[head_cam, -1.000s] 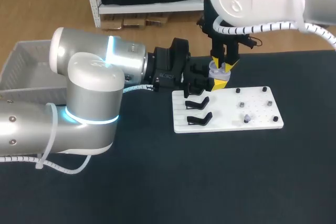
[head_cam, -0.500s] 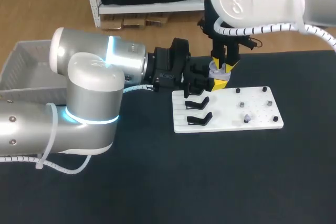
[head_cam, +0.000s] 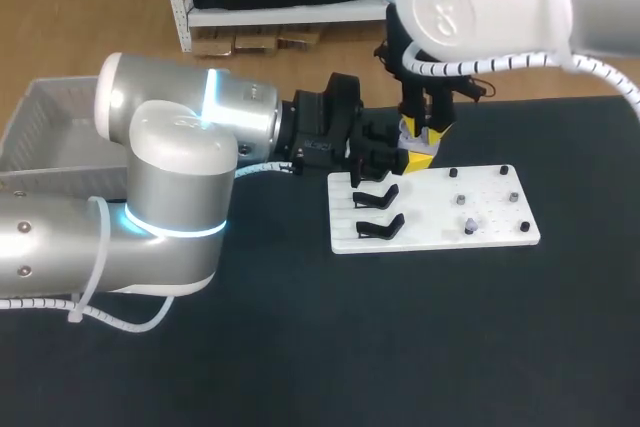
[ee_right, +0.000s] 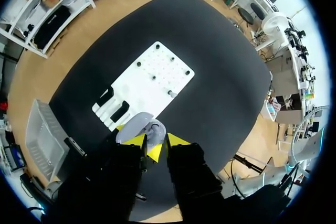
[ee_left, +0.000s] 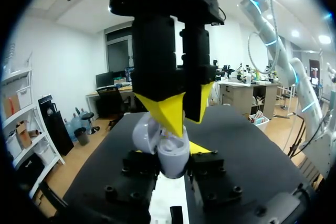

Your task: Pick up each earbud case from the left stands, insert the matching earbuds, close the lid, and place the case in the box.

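A lavender earbud case (ee_left: pixel 172 156) sits upright between my left gripper's (ee_left: pixel 173 165) black fingers, which are shut on its two sides; its lid (ee_left: pixel 143 134) hangs open to one side. My right gripper (ee_left: pixel 184 107) comes straight down from above, its yellow tips slightly apart on either side of the case's top, which shows between them. In the right wrist view the open case (ee_right: pixel 143 127) lies right ahead of my right gripper (ee_right: pixel 156 141). In the head view both grippers meet at the white board's far left corner, left gripper (head_cam: pixel 405 157) under right gripper (head_cam: pixel 420 133).
The white board (head_cam: pixel 440 209) carries two empty black stands (head_cam: pixel 376 194) (head_cam: pixel 381 227) at its left and small pegs, one with a pale earbud (head_cam: pixel 468 224), at its right. A grey basket (head_cam: pixel 40 132) stands at the table's far left.
My right gripper's fingers have parted a little and the right arm has come down slightly. My left arm and the case have kept still.
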Motion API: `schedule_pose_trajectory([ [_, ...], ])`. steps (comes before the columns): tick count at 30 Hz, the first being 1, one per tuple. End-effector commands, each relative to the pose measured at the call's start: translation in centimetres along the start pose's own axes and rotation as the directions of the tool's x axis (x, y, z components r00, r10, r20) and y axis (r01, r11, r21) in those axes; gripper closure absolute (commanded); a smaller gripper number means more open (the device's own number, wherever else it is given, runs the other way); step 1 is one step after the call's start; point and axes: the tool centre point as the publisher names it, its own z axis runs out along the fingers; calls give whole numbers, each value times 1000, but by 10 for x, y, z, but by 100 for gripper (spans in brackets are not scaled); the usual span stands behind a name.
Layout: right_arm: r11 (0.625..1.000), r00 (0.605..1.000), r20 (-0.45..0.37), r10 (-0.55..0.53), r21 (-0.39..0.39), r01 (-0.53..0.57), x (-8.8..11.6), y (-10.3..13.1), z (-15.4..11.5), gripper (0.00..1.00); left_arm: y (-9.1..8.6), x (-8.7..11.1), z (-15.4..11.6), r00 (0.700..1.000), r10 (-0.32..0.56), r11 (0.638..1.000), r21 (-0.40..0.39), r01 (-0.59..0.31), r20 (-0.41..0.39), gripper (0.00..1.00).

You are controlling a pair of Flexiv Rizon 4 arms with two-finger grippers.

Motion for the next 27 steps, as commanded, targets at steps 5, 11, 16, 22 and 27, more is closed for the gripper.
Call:
schedule_pose_trajectory([
  [5,1000,1000,18,-16,-27,16,4,-7,-14,65,-1,1,0,1000,4,1000,-9,-4,10,100],
  [11,985,994,70,-82,-147,91,7,-26,-35,61,-1,1,0,1000,4,1000,-9,-4,10,100],
  [16,954,987,71,-143,-254,156,7,-45,-42,57,-1,1,0,1000,4,1000,-9,-4,10,100],
  [22,916,972,61,-229,-326,236,9,-65,-41,53,-1,1,0,1000,4,1000,-9,-4,10,100],
  [27,876,943,85,-321,-351,330,13,-76,-38,37,-1,1,0,1000,4,1000,-9,-4,10,100],
])
